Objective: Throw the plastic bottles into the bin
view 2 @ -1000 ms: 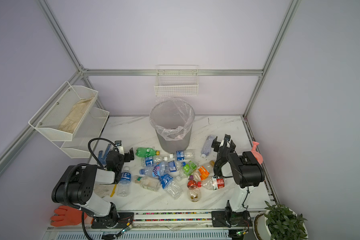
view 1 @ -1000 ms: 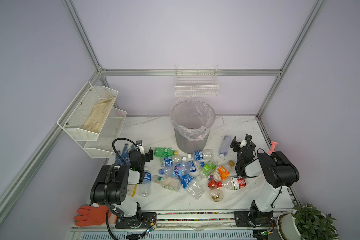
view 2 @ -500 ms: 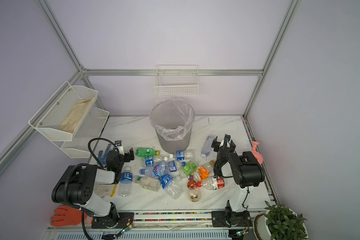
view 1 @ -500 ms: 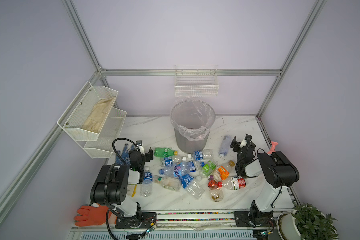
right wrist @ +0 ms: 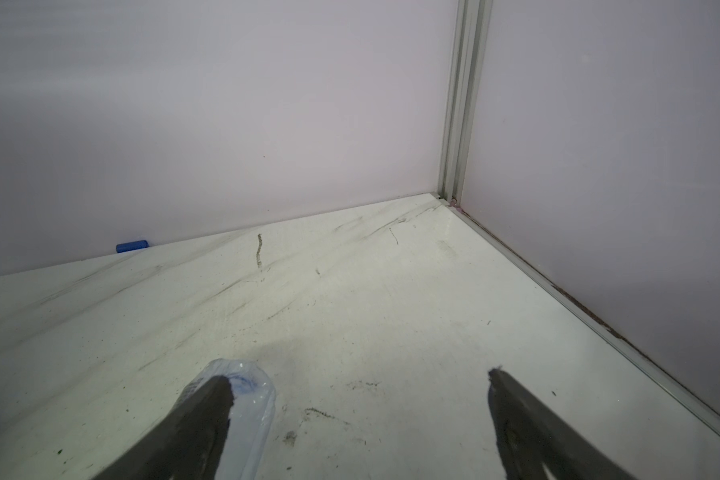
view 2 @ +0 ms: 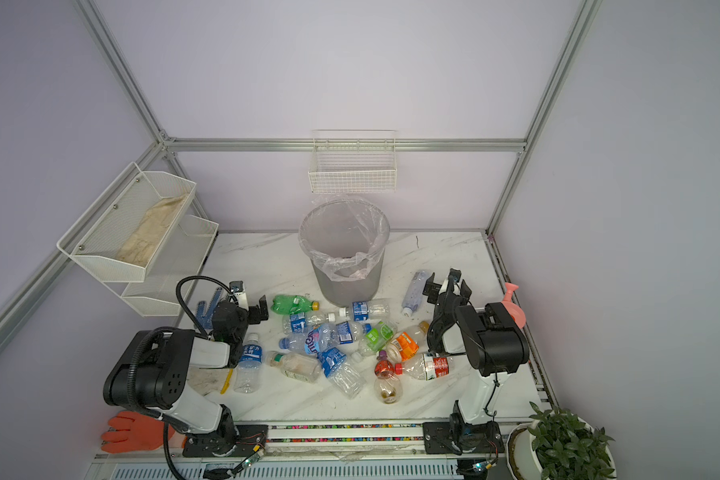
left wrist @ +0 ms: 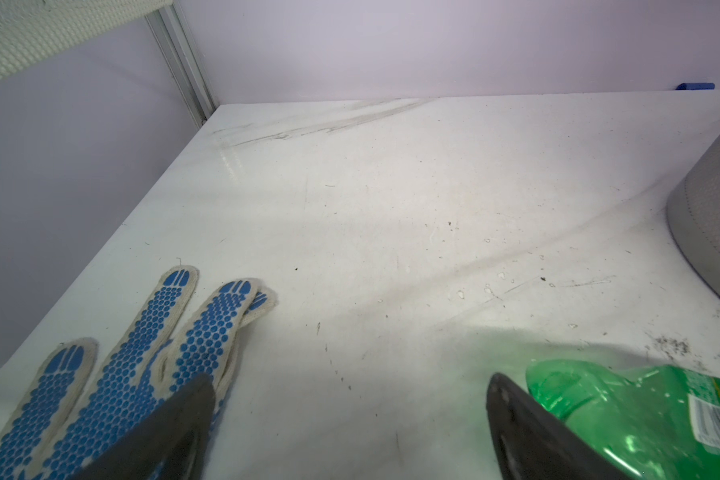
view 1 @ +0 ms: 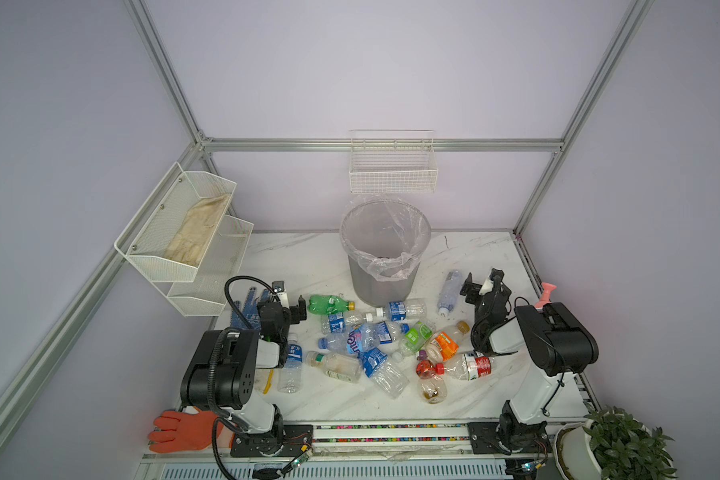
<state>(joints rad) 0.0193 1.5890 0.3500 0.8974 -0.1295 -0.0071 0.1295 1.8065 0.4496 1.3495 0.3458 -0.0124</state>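
My left pincer (view 1: 287, 300) is released, its jaws wide apart with only bare marble tabletop (left wrist: 371, 249) between them. In the left wrist view one fingertip (left wrist: 188, 399) hangs over a blue-dotted work glove (left wrist: 142, 353). The other sits just beside the base of the green bottle (left wrist: 641, 415); I cannot tell whether they touch. That bottle lies on its side, and its label shows a barcode, but I can read no brand on it. The bin (view 1: 385, 274) stands upright past the green bottle, lined with a clear bag.

My right pincer (view 1: 483, 282) is released too, gripping nothing. One fingertip (right wrist: 213, 399) lies against or just over the end of a clear bottle (right wrist: 252, 403) with a blue label, whose print is too blurred to read. The bin is on that same side, beyond the bottle.

The other plastic bottles (view 1: 375, 345) lie tumbled between my two arms, behind both pincers. In a top view one by my left arm (view 2: 251, 361) carries white characters on blue, too small for me to read. Another, crumpled (view 1: 356, 341), shows large pale letters that I cannot make out. Green (view 1: 418, 336), orange (view 1: 447, 345) and red (view 1: 481, 366) labels show colour only.
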